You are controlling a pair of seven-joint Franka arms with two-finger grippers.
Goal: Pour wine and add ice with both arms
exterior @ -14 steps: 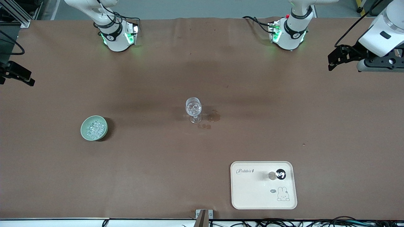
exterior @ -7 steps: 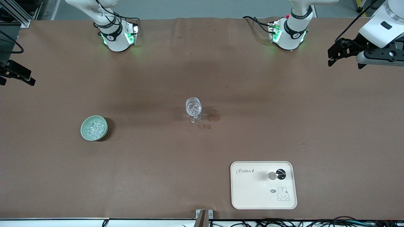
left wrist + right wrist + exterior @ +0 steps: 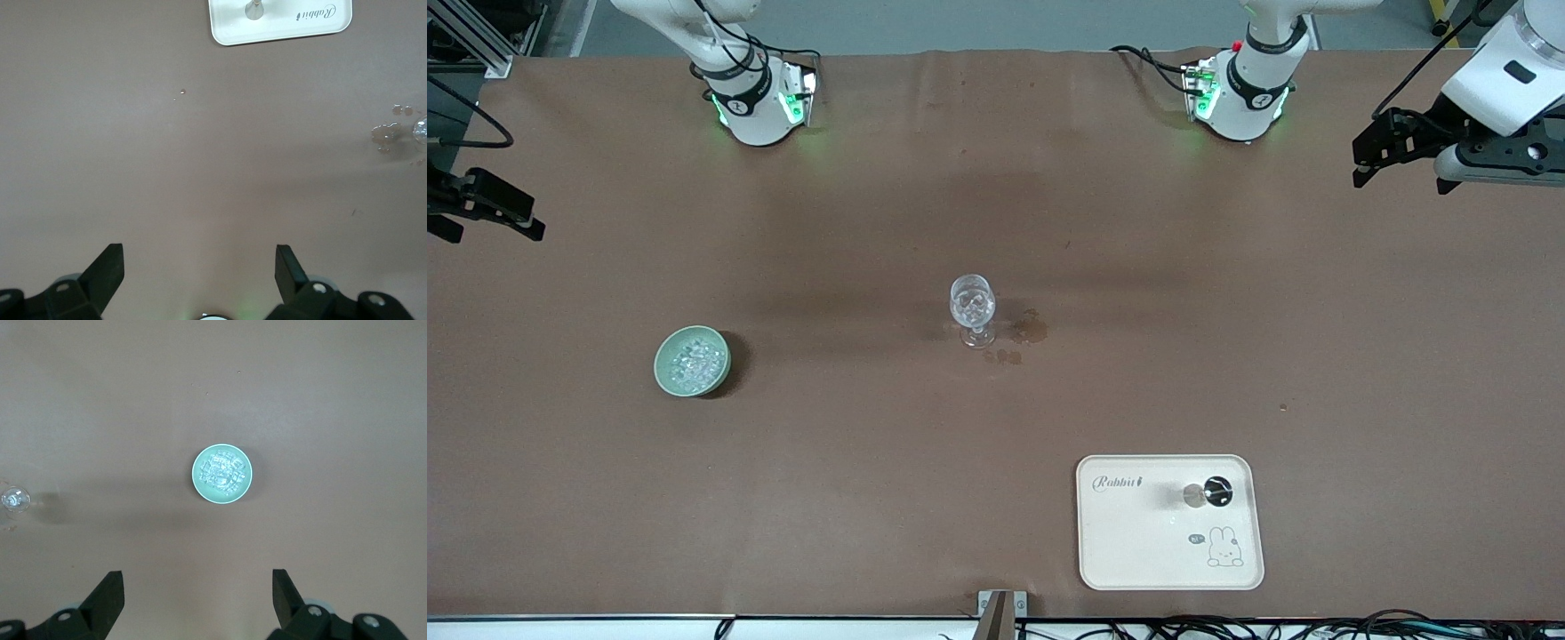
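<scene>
The metal jigger (image 3: 1205, 492) stands on a white rabbit tray (image 3: 1138, 542) near the front edge, toward the left arm's end; it also shows in the left wrist view (image 3: 253, 9). A pale green bowl (image 3: 692, 360) holds ice chunks (image 3: 222, 472), toward the right arm's end. A clear stemmed glass (image 3: 972, 309) stands mid-table with glinting pieces inside. My left gripper (image 3: 1369, 156) is open and empty, high over the table's edge at the left arm's end. My right gripper (image 3: 498, 222) is open and empty, high over the right arm's end, above the bowl (image 3: 222, 473).
Small wet stains (image 3: 1029, 329) lie on the brown table beside the glass, toward the left arm's end. Both arm bases (image 3: 756, 98) stand along the edge farthest from the front camera. A small bracket (image 3: 1000, 609) sits at the front edge.
The left gripper has risen and drawn back a little toward its base's side. The right gripper has shifted slightly inward over the table. Glass, bowl and jigger have not moved.
</scene>
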